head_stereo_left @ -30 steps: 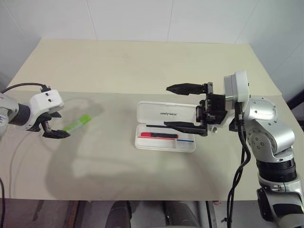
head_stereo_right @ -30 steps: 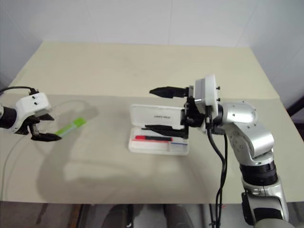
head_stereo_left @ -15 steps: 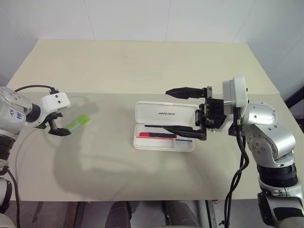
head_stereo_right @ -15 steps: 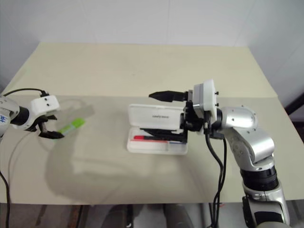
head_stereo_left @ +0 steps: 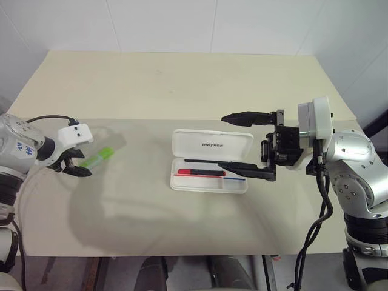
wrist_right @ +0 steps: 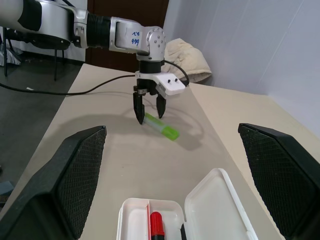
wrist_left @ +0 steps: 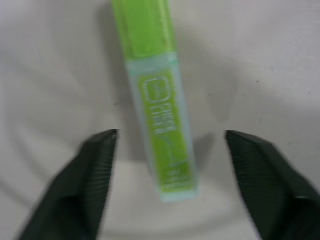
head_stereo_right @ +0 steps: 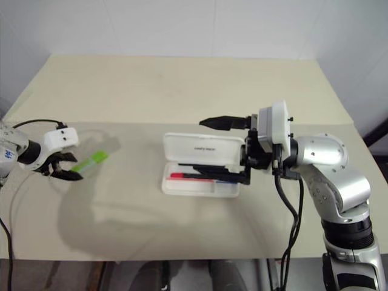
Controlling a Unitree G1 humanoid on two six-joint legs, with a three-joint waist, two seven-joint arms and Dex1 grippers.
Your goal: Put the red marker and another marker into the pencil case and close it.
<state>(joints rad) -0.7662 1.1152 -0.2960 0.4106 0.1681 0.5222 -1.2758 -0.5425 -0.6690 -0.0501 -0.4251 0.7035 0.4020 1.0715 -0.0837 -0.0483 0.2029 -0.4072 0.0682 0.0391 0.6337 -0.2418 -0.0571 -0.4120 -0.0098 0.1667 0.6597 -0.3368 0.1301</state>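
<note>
On the beige bench point(head_stereo_left: 182, 85), the left pincer point(wrist_left: 167, 165) straddles the green marker point(wrist_left: 157, 100), unclenched, ready to grasp; the right pincer point(head_stereo_left: 245, 142) gapes empty over the open pencil case point(head_stereo_left: 212, 145).

A pale beige worktop point(head_stereo_left: 182, 85) is spreading out beneath white walls point(head_stereo_left: 163, 24). Over on the far side, a cream padded garment point(wrist_right: 184, 56) is lying bunched at the worktop's edge, and a dark brown door point(wrist_right: 127, 10) is standing behind it.

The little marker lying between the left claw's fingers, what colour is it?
Bright lime green marker; the left wrist view shows it best.
</note>
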